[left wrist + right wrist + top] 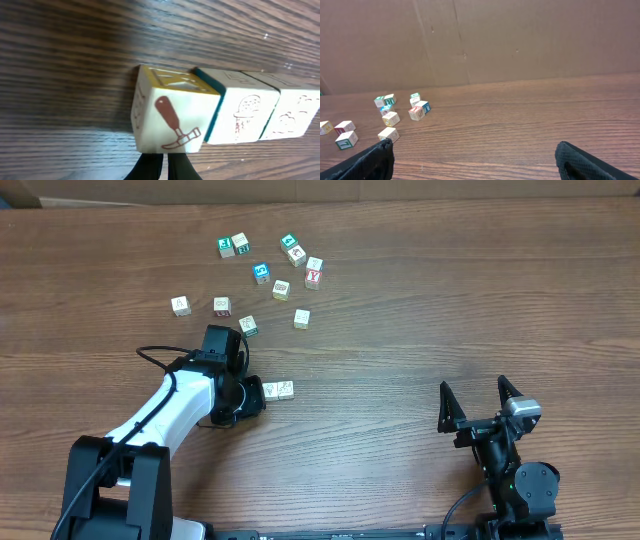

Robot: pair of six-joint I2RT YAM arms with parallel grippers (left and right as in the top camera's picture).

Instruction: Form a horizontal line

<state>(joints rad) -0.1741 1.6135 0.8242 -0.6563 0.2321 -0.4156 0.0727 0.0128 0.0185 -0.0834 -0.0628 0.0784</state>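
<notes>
At the left of the brown wood-grain table (400, 330), the left end effector (254, 393) sits with its black fingers (150, 170) pressed together and holding nothing. Their tips are just in front of the yellow-edged cube with a brown hammer picture (170, 120). That cube is the left end of the row of small pale wooden picture cubes (278, 390), which lies near the middle of the table, below the loose scattered cubes (270, 270). To its right, touching it, comes the teal-edged cube with an ice-cream picture (240, 117), then a third pale cube (292, 115) set against that one.

The hammer cube looks slightly turned against its neighbours, so the main risk is a push off its centre. It would likely pivot rather than slide, opening a gap or knocking the ice-cream cube out of line. Too hard a push could shove all three along and bend the row. A careless retreat might also drag the end cube away with the fingertips.

Far to the right, the right end effector (480, 408) stands with its jaws spread wide and empty, well apart from every cube. It threatens nothing unless it sweeps in.
</notes>
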